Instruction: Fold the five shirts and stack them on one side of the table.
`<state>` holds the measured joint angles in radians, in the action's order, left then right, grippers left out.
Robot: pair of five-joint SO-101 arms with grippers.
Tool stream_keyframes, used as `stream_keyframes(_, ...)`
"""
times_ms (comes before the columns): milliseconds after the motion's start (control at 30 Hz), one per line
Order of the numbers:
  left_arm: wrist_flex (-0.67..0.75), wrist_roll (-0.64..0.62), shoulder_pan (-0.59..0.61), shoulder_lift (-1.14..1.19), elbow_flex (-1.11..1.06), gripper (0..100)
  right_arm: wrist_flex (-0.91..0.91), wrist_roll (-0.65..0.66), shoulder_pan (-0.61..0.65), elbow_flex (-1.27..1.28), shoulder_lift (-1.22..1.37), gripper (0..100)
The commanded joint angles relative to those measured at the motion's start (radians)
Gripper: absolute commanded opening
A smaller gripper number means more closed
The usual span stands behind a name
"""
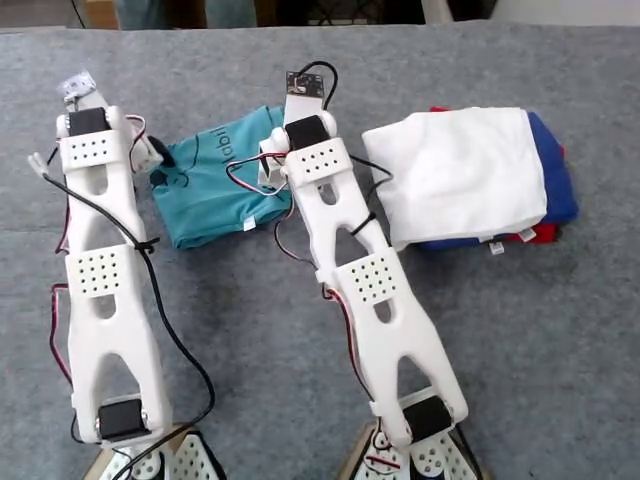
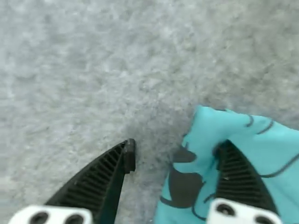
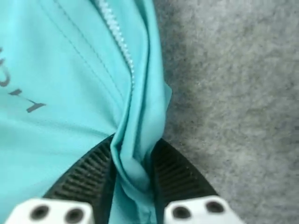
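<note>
Where the teal shirt lies: the teal shirt (image 1: 215, 185) rests flat on the grey table (image 1: 250, 330), already folded down to a rough rectangle, with one arm's wrist at each of its two side edges
Stack: well apart from the teal shirt, beyond the edge the right arm holds; white shirt (image 1: 460, 170) on top, blue shirt (image 1: 558, 175) under it, red shirt (image 1: 540, 236) peeping out at the bottom; whether another shirt lies inside I cannot tell
Right gripper: the right gripper (image 3: 134, 144) is at the teal shirt's edge nearest the stack; its fingers (image 3: 88, 172) are clamped on a bunched ridge of teal cloth beside a stitched seam
Left gripper: the left gripper (image 2: 177, 149) is at the teal shirt's opposite edge; its fingers (image 2: 107, 172) stand apart, one tip over bare table just beside the shirt, the other over the shirt's corner; nothing is gripped
Step in hand: by my reading, the folding of the teal shirt is about done and it is being taken hold of for the move onto the stack; one side is secured, the other is not
Next move: it calls for the left fingers to close on their corner, so that both edges rise together; a one-sided lift would likely let the folds drop open; then a level carry away from the shirt's present spot, and a square landing on the white shirt
</note>
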<state>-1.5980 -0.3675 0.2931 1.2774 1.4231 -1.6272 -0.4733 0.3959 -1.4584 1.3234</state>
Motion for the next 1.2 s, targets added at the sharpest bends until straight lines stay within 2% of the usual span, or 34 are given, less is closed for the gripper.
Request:
stream_keyframes(0, 0.018, 0.005, -0.019, 0.000, 0.031, 20, -0.012, 0.003, -0.032, -0.008, -0.007, 2.1)
stream_keyframes(167, 0.017, 0.006, -0.071, 0.000, 0.036, 13, -0.012, 0.003, -0.032, -0.010, -0.012, 2.1)
stream_keyframes(300, 0.026, 0.061, -0.113, -0.008, 0.041, 2, -0.012, 0.003, -0.032, -0.013, -0.015, 2.1)
stream_keyframes(433, 0.025, 0.064, -0.130, -0.009, 0.077, 3, -0.011, 0.006, -0.038, -0.027, -0.016, 2.1)
stream_keyframes(600, -0.055, 0.057, -0.124, -0.015, 0.262, 3, -0.017, 0.068, -0.032, -0.199, -0.053, 2.1)
stream_keyframes(800, -0.095, 0.058, -0.150, -0.227, 0.245, 3, -0.100, 0.138, -0.038, -0.177, -0.234, 2.1)
stream_keyframes(1000, -0.094, 0.057, -0.249, -0.410, 0.240, 3, -0.135, 0.141, -0.092, -0.211, -0.398, 2.1)
stream_keyframes(1167, -0.043, 0.055, -0.360, -0.500, 0.240, 3, -0.140, 0.245, -0.206, -0.163, -0.575, 2.1)
